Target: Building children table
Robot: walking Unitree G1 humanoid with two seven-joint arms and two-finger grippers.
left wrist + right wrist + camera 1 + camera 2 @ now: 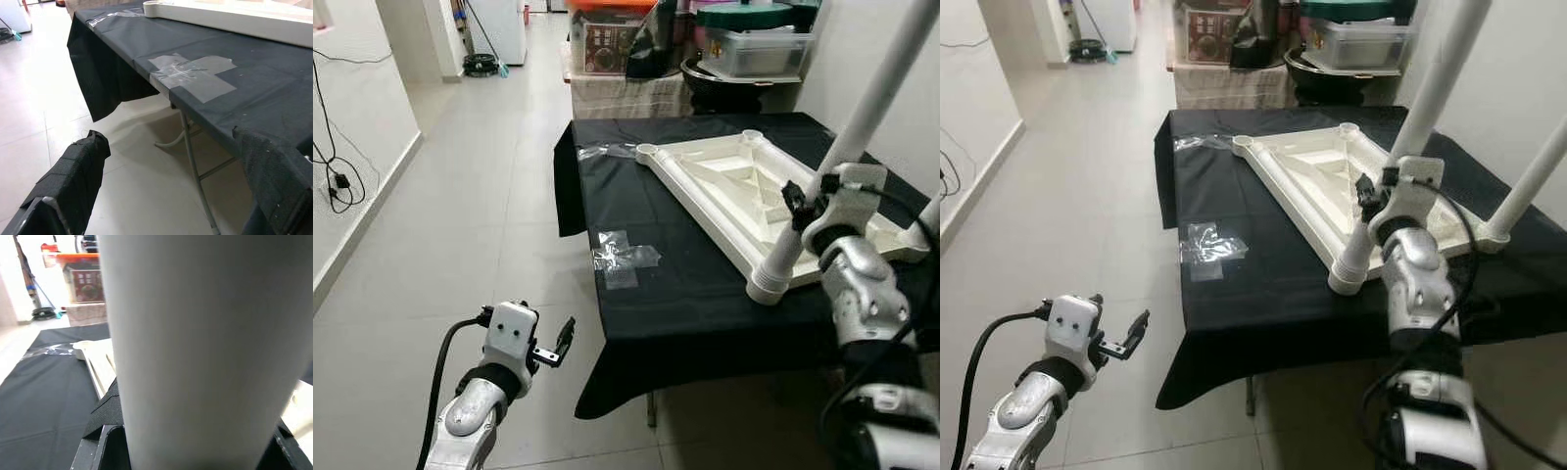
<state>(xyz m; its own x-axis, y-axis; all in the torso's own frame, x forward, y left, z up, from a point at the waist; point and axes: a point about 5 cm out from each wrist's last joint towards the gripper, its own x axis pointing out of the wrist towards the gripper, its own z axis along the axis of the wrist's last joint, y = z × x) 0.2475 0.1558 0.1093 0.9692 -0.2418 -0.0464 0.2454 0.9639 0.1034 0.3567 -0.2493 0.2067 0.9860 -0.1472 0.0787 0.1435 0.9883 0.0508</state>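
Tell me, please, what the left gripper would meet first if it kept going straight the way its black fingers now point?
Probably the hanging edge of the black tablecloth on the folding table. The left gripper, fingers open, points at that near edge beside the clear tape patch; depth is unclear, so it might pass beneath toward the metal table leg.

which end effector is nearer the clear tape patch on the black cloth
Left. The left end effector hangs open over the floor just off the table edge by the tape patch. The right end effector is shut on a white table leg farther along.

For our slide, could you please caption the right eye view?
Right hand grips a white leg seated in the upturned tabletop.
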